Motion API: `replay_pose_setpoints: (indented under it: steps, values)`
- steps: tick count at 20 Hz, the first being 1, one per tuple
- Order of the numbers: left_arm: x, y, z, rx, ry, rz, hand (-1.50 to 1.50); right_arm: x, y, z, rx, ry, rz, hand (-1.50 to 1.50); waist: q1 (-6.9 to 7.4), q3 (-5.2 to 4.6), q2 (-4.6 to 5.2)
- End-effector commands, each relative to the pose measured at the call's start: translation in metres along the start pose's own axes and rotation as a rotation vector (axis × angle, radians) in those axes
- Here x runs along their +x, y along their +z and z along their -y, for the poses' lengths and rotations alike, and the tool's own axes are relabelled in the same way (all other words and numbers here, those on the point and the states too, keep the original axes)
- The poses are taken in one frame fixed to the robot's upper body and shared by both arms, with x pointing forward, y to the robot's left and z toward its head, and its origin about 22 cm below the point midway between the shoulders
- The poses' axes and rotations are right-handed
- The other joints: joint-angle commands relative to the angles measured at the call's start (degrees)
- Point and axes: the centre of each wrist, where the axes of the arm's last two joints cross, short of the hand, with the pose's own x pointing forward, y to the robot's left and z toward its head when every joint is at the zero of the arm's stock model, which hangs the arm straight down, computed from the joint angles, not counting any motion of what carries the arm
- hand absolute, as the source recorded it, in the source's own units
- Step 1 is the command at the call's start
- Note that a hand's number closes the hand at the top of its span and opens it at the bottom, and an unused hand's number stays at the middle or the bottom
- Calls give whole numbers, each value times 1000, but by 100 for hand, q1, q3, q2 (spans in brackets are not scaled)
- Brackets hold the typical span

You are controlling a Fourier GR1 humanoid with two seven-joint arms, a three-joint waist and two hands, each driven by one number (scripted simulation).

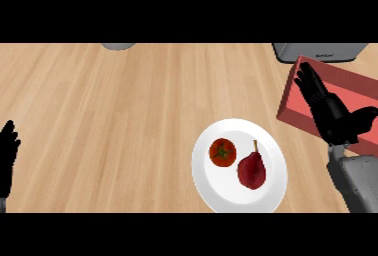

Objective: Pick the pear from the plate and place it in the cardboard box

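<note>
- Head view: the pear (252, 170), dark red with its stem pointing away from the robot, lies on the white plate (214, 192) just beside a tomato (222, 152), apart from it by a narrow gap.
- The right hand (330, 111) hangs over the near edge of the red box (347, 82), to the right of the plate; its fingers are stretched out straight and hold nothing.
- The left hand (7, 152) rests at the left edge of the counter (103, 115), fingers up and straight, holding nothing.
- A grey appliance (321, 51) sits beyond the box, and a grey round thing (118, 45) shows at the top edge.
- Judgement: the pear is not yet picked.
- Risk: the tomato lies so close that fingers closing on the pear could nudge it or catch it instead.
- Risk: the pear's rounded, tapering body might roll on the smooth plate if touched off-centre.
</note>
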Motion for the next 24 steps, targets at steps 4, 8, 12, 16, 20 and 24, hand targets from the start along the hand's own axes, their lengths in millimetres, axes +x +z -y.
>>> replay_pose_setpoints:
  steps: [4, 8, 12, 16, 20, 24]
  values:
    - [58, 7, 33, -259, -21, 387, 0, 62, 6, 35, -244, 123, 180, -150, -473, -164, -75]
    - [79, 22, 50, -443, -21, 529, 0, 62, 32, 78, -356, 465, 23, -150, -753, -188, -113]
    - [81, 23, 64, -532, -8, 597, 0, 62, 81, 48, -346, 532, 77, -150, -455, -154, 11]
    - [91, 17, 65, -545, -4, 621, 0, 75, 116, 40, -208, 731, 105, -150, -329, -149, 54]
    - [84, 20, 73, -589, -8, 637, 0, 92, 131, 16, -172, 846, 45, -150, -49, -150, 92]
    - [97, 15, 85, -610, -18, 636, 0, 107, 139, 2, -19, 990, -149, -150, -29, -159, 114]
